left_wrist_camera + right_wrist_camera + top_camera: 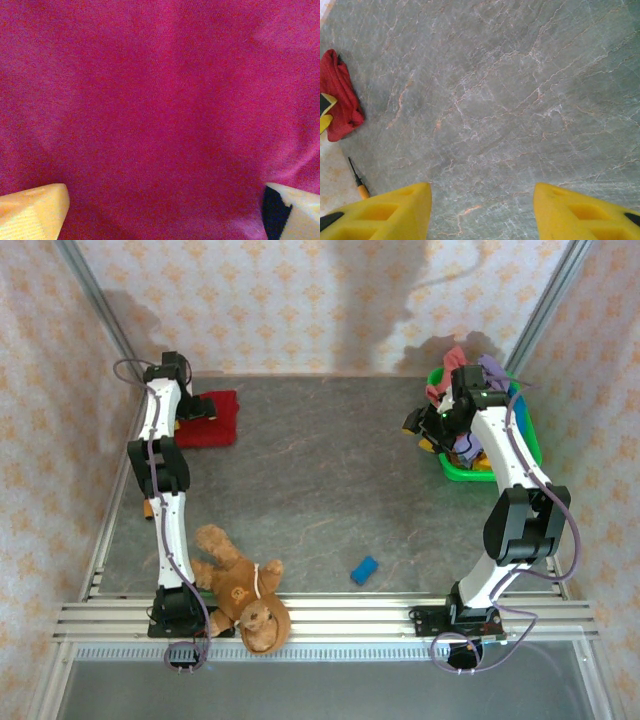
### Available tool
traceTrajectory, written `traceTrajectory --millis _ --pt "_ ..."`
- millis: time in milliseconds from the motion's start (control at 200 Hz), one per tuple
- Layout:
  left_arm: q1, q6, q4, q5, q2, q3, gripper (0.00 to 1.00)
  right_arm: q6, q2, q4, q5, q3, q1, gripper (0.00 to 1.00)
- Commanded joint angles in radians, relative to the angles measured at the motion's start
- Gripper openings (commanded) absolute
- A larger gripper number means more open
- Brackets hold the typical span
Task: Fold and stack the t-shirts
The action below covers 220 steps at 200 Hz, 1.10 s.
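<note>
From above: saw a bright green basket [470, 473] at the far right of the table [330, 480], with crumpled cloth heaped in it. Made out a pink t-shirt [441, 380] and a lavender t-shirt [492, 368] at the top of the heap. Could not tell the rest of the pile apart behind the arm. Found the right gripper [417, 426] just beside the left rim of the basket, above the table. Could not judge its jaws from this view. Found the dark red t-shirt [222, 425] lying as a small compact square at the far left, well apart from the basket, and the left gripper [198, 407] over its left part. Noted also a brown teddy bear [240, 592] at the near edge beside the left arm's base, and a small blue thing [364, 569] on the bare table near the front.

From the left wrist: looked down on dark red cloth, very close. Saw one fingertip [35, 210] in each lower corner, spread wide, with the cloth not pinched: jaws open.

From the right wrist: saw two yellow fingers [395, 210] set apart over the grey veined table top, with nothing between: jaws open, holding nothing. Saw the dark red t-shirt at the left edge, and below it a thin tool [359, 181] with an orange handle on a paler surface.
</note>
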Motion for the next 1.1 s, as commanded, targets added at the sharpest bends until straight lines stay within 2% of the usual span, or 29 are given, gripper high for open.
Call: traceTrajectory --millis 0,120,215,360,470,566,626,696,736,811,876,971,1096 --pt "-0.009 -0.020 0.023 -0.012 -0.187 0.012 0.99 0.007 -0.047 -0.011 0.002 0.036 -0.006 0.59" --pt "-0.037 -0.051 0.050 -0.032 -0.335 -0.064 0.99 -0.004 -0.070 -0.007 0.030 0.038 -0.006 0.74" --pt "-0.072 -0.089 0.101 -0.032 -0.475 -0.202 0.99 -0.016 -0.097 -0.004 0.065 0.027 -0.006 1.00" --pt "-0.130 -0.179 0.213 -0.004 -0.711 -0.516 0.99 -0.019 -0.165 0.073 0.115 -0.050 -0.006 0.99" --pt "-0.156 -0.272 0.505 0.052 -0.960 -0.917 0.99 -0.024 -0.216 0.143 0.226 -0.126 -0.005 0.99" --pt "-0.161 -0.414 0.714 -0.066 -1.142 -1.221 0.99 -0.048 -0.314 0.274 0.406 -0.275 -0.006 0.99" --pt "-0.182 -0.327 0.806 -0.111 -1.235 -1.358 0.99 -0.094 -0.406 0.434 0.494 -0.419 -0.005 0.99" --pt "-0.244 -0.098 0.982 -0.128 -1.340 -1.544 0.99 -0.157 -0.494 0.671 0.560 -0.620 -0.005 0.99" --pt "-0.292 0.027 1.091 -0.175 -1.400 -1.657 0.99 -0.212 -0.551 0.809 0.572 -0.726 -0.004 0.99" --pt "-0.344 0.173 1.267 -0.213 -1.487 -1.840 0.99 -0.255 -0.588 0.988 0.627 -0.867 -0.005 0.99" --pt "-0.347 0.187 1.372 -0.213 -1.540 -1.956 0.99 -0.265 -0.584 1.041 0.696 -0.914 -0.006 0.99" --pt "-0.346 0.164 1.439 -0.276 -1.552 -2.056 0.99 -0.301 -0.550 1.107 0.769 -0.959 -0.006 0.99" --pt "-0.346 0.138 1.544 -0.343 -1.498 -2.147 0.99 -0.343 -0.506 1.304 0.787 -1.052 -0.006 0.99"
